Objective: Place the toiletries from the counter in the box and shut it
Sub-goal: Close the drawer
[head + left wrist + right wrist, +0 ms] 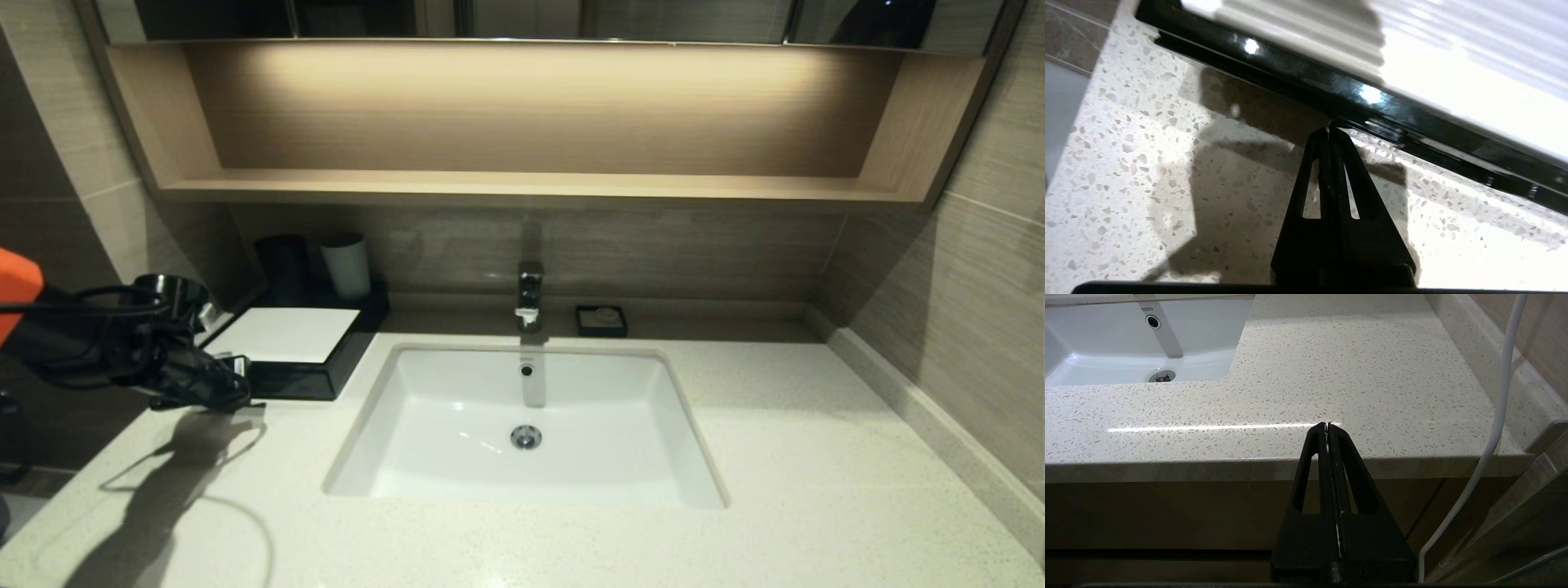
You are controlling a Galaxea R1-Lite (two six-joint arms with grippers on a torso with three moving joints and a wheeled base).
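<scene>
The glossy black box (326,371) with a flat white top panel stands on the cream speckled counter (816,457) at the back left; its drawer sits flush. My left gripper (245,392) is shut and empty, its tips against the box's black front face (1412,118). In the left wrist view my left gripper (1329,130) sits just above the counter. No toothbrush packets or pouch show on the counter in any view. My right gripper (1327,425) is shut and empty, held in front of the counter's front edge; it does not show in the head view.
A white sink (653,384) with a chrome tap (529,294) is set in the counter's middle. A black tumbler (282,265) and a white-grey cup (347,265) stand behind the box. A small black soap dish (601,320) sits right of the tap. A white cable (1498,416) hangs beside my right gripper.
</scene>
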